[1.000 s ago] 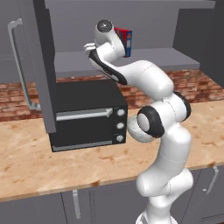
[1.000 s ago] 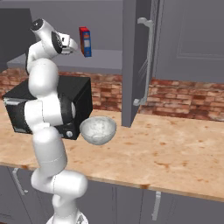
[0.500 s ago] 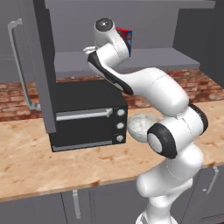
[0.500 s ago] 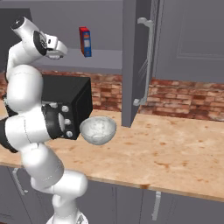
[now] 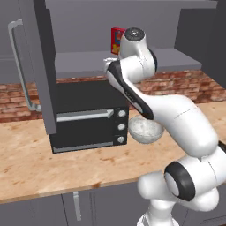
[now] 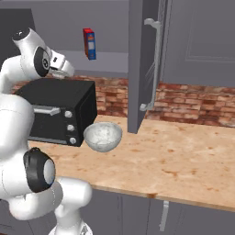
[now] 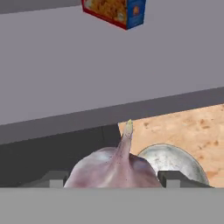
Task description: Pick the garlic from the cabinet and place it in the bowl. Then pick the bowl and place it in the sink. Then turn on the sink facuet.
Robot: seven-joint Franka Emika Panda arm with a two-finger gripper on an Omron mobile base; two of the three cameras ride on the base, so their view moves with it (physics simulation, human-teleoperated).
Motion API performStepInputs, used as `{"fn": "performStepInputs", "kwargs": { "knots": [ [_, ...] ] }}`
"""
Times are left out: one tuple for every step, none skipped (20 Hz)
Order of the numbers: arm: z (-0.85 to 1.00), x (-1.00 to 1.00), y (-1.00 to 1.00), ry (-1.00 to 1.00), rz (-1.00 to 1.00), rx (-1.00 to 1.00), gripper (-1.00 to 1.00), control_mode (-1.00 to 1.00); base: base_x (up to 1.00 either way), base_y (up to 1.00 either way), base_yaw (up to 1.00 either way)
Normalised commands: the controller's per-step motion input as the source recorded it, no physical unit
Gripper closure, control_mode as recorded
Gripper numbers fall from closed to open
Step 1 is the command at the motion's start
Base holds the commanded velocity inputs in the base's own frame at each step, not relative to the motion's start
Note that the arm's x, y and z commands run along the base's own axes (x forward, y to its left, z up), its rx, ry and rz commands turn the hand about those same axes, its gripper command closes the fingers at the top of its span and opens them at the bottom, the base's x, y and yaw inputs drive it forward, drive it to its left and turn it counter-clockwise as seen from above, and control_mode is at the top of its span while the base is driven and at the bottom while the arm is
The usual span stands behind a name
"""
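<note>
1. In the hand view I see the garlic (image 7: 114, 168) large and close, sitting between the two dark fingertips (image 7: 175, 178), its pointed stem tip aimed up the frame.
2. The gripper (image 7: 112, 181) is pinching the garlic: jaws stand wide, one on each flank of the bulb, touching it as far as I can tell.
3. Beyond the garlic, the hand view gives me the cabinet (image 7: 109, 70) shelf as a flat grey slab, with the red-and-blue box (image 7: 116, 11) standing on it near the top edge.
4. Below the shelf edge in the same view, the rim of the bowl (image 7: 175, 162) peeks out on the wooden counter (image 7: 183, 127), just beside the garlic.
5. The left base view adds what the hand view lacks: the bowl (image 5: 144, 129) sits on the counter (image 5: 53, 167) just beside the black microwave (image 5: 88, 117), the arm arching over it.
6. In that view the hand sits in front of the shelf near the box (image 5: 116, 40); I can't see the garlic there.
7. The right base view shows the open cabinet door (image 6: 143, 64) with its silver bar handle (image 6: 154, 64), and the gripper (image 6: 62, 66) above the microwave (image 6: 59, 112).
8. Bowl (image 6: 103, 136) there lies lower than the gripper, well apart from it.
</note>
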Motion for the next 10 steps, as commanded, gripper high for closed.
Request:
{"fn": "performStepInputs", "kwargs": {
  "knots": [
    [-0.41,-1.00,-0.61,0.11,-0.13,0.14,1.00,-1.00,0.00,0.00,0.00],
    [-0.45,-1.00,-0.68,0.12,-0.15,0.15,1.00,-1.00,0.00,0.00,0.00],
    [-0.47,-1.00,-0.74,0.13,-0.17,0.16,1.00,-1.00,0.00,0.00,0.00],
    [-0.51,-1.00,-0.73,0.16,-0.19,0.14,1.00,-1.00,0.00,0.00,0.00],
    [-0.60,-1.00,-0.84,0.17,-0.21,0.14,1.00,-1.00,0.00,0.00,0.00],
    [-0.68,-1.00,-0.87,0.20,-0.22,0.12,1.00,-1.00,0.00,0.00,0.00],
    [-0.77,-0.82,-0.96,0.25,-0.22,0.10,1.00,-1.00,0.00,0.00,0.00],
    [-0.92,-0.42,-0.96,0.29,-0.23,0.05,1.00,-1.00,0.00,0.00,0.00],
    [-1.00,-0.14,-0.99,0.31,-0.23,0.04,1.00,-1.00,0.00,0.00,0.00],
    [-1.00,0.00,-0.84,0.31,-0.25,0.01,1.00,-1.00,0.00,0.00,0.00]
  ]
}}
